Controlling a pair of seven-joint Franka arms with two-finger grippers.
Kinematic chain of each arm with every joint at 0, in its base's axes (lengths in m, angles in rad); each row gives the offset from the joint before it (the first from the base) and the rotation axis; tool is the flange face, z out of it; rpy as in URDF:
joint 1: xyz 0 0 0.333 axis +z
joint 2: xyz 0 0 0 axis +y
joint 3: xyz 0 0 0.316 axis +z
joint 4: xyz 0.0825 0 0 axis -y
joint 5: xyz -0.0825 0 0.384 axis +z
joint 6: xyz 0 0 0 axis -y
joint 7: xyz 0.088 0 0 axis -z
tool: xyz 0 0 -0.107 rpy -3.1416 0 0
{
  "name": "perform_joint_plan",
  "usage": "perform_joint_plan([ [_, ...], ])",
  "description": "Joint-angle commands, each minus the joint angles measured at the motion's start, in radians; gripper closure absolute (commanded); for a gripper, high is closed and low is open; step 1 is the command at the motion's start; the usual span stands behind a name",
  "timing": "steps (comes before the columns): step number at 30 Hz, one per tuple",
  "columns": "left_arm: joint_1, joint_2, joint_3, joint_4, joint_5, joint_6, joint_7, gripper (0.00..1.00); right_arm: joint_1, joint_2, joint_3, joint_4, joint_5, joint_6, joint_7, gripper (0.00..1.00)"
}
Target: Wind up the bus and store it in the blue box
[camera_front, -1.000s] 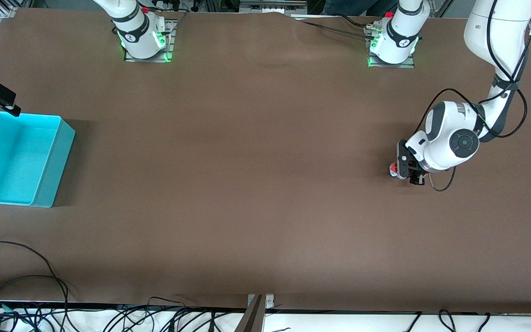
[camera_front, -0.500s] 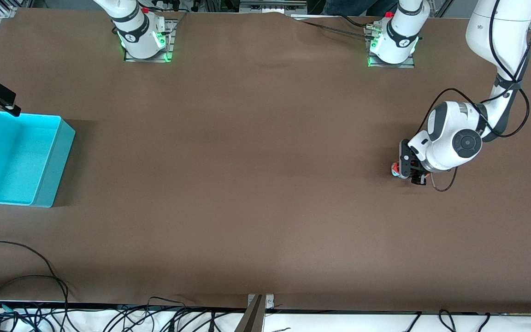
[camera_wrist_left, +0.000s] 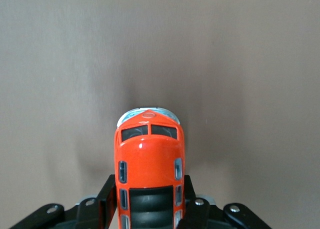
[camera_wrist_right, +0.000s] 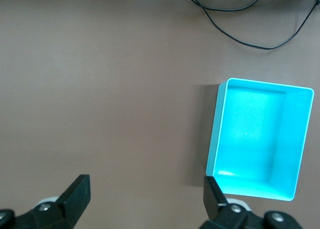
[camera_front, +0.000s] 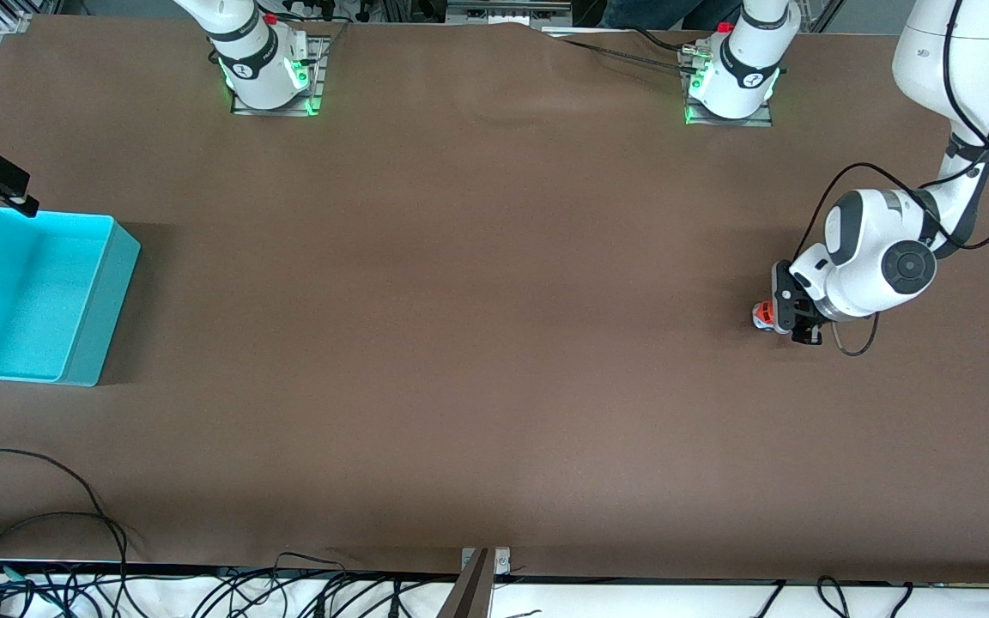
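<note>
With the left end effector [camera_front: 788, 319] clamped on the small orange-red plastic toy bus [camera_wrist_left: 149, 161] and the right end effector [camera_wrist_right: 145, 195] waiting wide open and empty beside the turquoise rectangular plastic box [camera_wrist_right: 260, 137], I'd keep the wheels pressed to the brown bench [camera_front: 460, 300] while pulling back straight.

The bus [camera_wrist_left: 149, 161] is glossy orange-red plastic; the blue box [camera_wrist_right: 260, 142] — smooth, faintly shiny plastic; the tabletop [camera_front: 477, 343] — matt brown covering.
</note>
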State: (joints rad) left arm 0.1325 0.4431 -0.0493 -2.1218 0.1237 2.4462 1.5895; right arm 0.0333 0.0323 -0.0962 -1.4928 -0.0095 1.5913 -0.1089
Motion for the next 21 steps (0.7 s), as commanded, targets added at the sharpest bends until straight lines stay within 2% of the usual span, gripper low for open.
perform_joint_plan([
  [1,0.045,0.042,-0.008,-0.003,0.033,0.027,0.024,0.69,0.002,0.0,-0.004,0.013,0.016,-0.002,0.014,0.0],
  [9,0.111,0.086,-0.008,0.04,0.033,0.048,0.116,0.69,0.002,0.0,-0.004,0.013,0.016,-0.001,0.014,0.0],
  [21,0.196,0.105,-0.008,0.056,0.031,0.048,0.181,0.69,0.002,0.0,-0.002,0.013,0.016,-0.002,0.015,0.0],
])
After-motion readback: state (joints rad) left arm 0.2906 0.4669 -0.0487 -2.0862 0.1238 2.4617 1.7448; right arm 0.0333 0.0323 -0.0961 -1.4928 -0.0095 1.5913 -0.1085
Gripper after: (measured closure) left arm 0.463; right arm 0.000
